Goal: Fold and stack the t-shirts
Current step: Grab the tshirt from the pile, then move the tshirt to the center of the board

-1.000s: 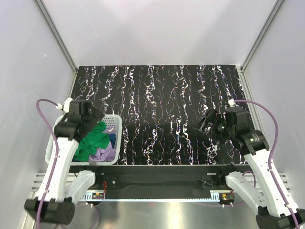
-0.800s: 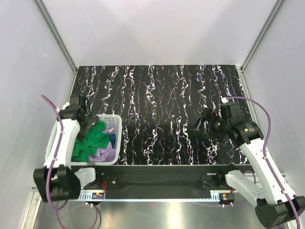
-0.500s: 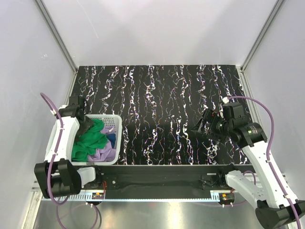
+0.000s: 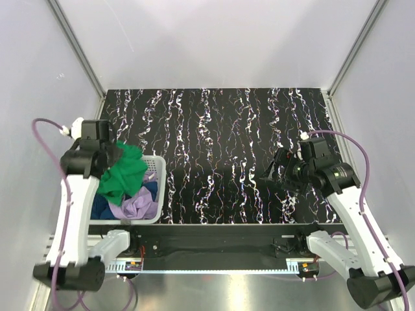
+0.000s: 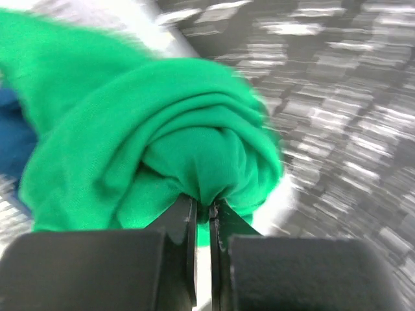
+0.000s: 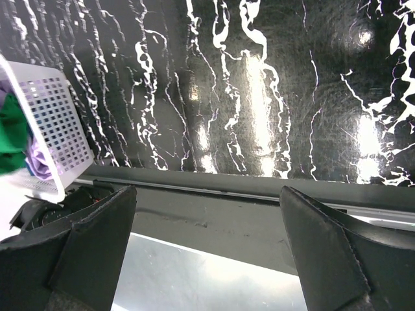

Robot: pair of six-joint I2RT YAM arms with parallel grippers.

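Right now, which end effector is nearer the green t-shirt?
Left. The left end effector is shut on the green t-shirt over the basket; the right end effector hangs open far across the table.

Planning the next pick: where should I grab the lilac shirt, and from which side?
I'd take a raised fold in the middle of the lilac shirt, coming straight down. It lies crumpled in the near right corner of the basket, so the lattice walls block side approaches, and the green shirt hangs over the far part.
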